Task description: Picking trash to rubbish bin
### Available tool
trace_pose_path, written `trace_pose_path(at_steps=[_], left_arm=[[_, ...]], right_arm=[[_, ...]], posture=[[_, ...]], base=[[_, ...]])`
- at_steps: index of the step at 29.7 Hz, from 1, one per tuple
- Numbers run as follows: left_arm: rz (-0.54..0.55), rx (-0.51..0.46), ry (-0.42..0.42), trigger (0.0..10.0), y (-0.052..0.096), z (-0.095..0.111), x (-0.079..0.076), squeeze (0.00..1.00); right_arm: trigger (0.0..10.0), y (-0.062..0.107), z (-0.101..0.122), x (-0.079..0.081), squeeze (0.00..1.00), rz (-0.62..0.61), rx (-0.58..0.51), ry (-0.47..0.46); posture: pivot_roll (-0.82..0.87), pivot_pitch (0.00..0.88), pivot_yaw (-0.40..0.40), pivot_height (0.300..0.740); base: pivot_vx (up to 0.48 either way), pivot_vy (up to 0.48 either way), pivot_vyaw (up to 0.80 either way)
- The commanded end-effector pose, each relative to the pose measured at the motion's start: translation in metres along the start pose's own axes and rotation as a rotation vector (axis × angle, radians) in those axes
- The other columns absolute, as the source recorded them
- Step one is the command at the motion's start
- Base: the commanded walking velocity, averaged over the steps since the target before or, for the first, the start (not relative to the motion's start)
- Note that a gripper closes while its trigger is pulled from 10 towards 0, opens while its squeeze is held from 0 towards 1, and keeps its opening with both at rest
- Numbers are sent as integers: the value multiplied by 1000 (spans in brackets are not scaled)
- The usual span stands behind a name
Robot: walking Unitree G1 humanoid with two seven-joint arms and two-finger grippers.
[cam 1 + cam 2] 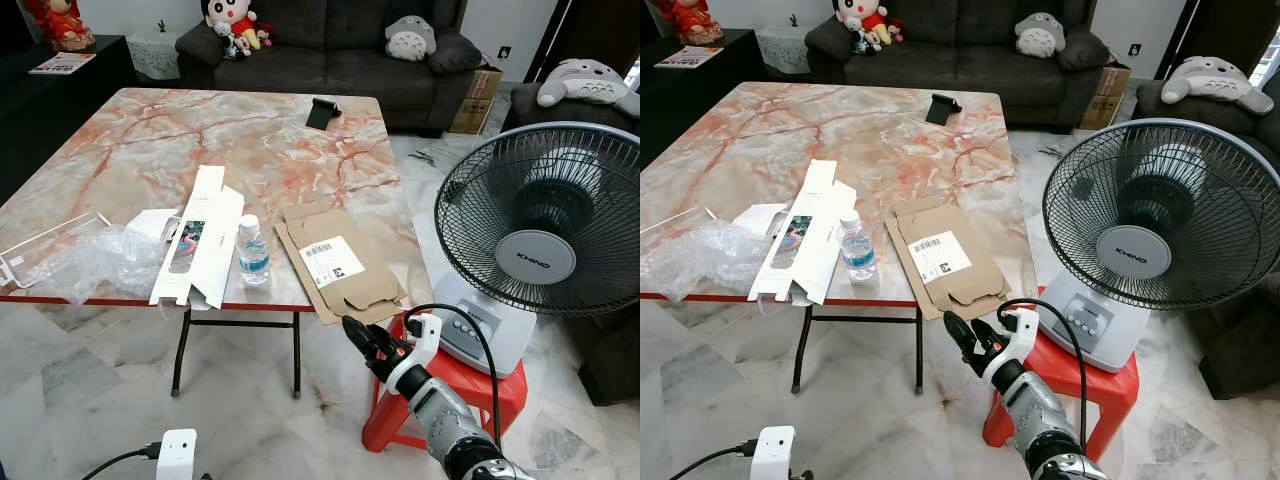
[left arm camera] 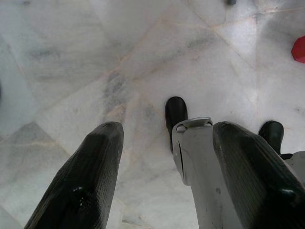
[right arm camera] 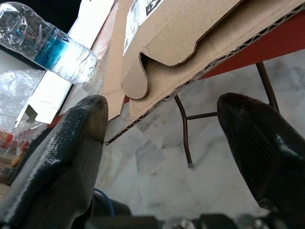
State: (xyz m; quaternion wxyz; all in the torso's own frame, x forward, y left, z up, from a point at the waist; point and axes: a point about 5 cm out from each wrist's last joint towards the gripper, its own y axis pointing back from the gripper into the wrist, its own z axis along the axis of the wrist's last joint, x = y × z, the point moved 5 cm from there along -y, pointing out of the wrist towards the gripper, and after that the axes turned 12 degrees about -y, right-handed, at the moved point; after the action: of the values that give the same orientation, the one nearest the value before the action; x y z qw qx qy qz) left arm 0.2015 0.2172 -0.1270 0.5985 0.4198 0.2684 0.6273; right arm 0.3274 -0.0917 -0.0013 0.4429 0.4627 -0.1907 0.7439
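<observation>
Marble table point(image 1: 150, 150): 1 bottle point(image 1: 252, 250), 1 flat cardboard point(image 1: 338, 262); right gripper point(image 1: 362, 340) open, empty.

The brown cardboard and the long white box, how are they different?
The brown cardboard is wide and sticks out past the table edge; the white box is long and narrow. The cardboard has a barcode label; the box has a colourful picture. Both lie flattened beside the water bottle.

A home living room: sofa point(image 1: 330, 50) with plush toys point(image 1: 410, 38), marble floor point(image 1: 90, 390)
</observation>
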Motion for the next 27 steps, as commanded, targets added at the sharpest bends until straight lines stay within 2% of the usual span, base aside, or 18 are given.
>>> trace_pose_path(at_steps=[1,2,3,4,5,7,8,17,18,19,20,21,27], left_arm=[[-6,15,-1,10000,0,-3,-2,0],[-6,15,-1,10000,0,-3,-2,0],[-6,16,-1,10000,0,-4,-1,0],[-6,17,-1,10000,0,-4,-1,0],[-6,18,-1,10000,0,-5,-1,0],[-6,18,-2,10000,0,-5,-1,0],[-6,19,-2,10000,0,-5,-1,0],[-6,20,0,10000,0,-5,0,0],[-5,18,2,10000,0,-4,1,0],[-5,17,2,10000,0,-4,1,0],[-5,17,2,10000,0,-4,1,0],[-4,15,1,10000,0,-3,1,0],[-3,6,0,10000,-1,2,0,0]], right_arm=[[824,-2,5,3,0,10,-20,-9],[824,-2,6,3,0,10,-23,-11],[2745,-3,7,3,0,9,-29,-14],[2745,-3,8,3,0,9,-33,-15],[2078,-3,9,3,0,8,-39,-18],[2078,-3,10,3,0,8,-41,-19],[10000,-3,10,3,0,7,-41,-21],[10000,-5,11,4,0,11,-43,-32],[4549,-7,12,6,0,16,-50,-33],[1922,-7,13,7,0,17,-53,-35],[1922,-7,13,7,0,17,-53,-35],[0,-8,14,8,0,24,-58,-41],[0,-10,13,12,0,44,-51,-39]], posture=[[-12,0,-48,740],[-12,0,-48,740],[-13,0,-47,740],[-13,0,-47,740],[-13,0,-47,740],[-13,0,-47,740],[-13,0,-45,740],[-12,0,-49,740],[-12,0,-49,740],[-12,0,-49,740],[-12,0,-49,740],[-12,0,-49,740],[-10,0,-51,740]], base=[[0,0,0],[0,0,0],[0,0,0],[0,0,0],[0,0,0],[0,0,0],[0,0,0],[0,0,0],[0,0,0],[0,0,0],[0,0,0],[0,0,0],[0,0,0]])
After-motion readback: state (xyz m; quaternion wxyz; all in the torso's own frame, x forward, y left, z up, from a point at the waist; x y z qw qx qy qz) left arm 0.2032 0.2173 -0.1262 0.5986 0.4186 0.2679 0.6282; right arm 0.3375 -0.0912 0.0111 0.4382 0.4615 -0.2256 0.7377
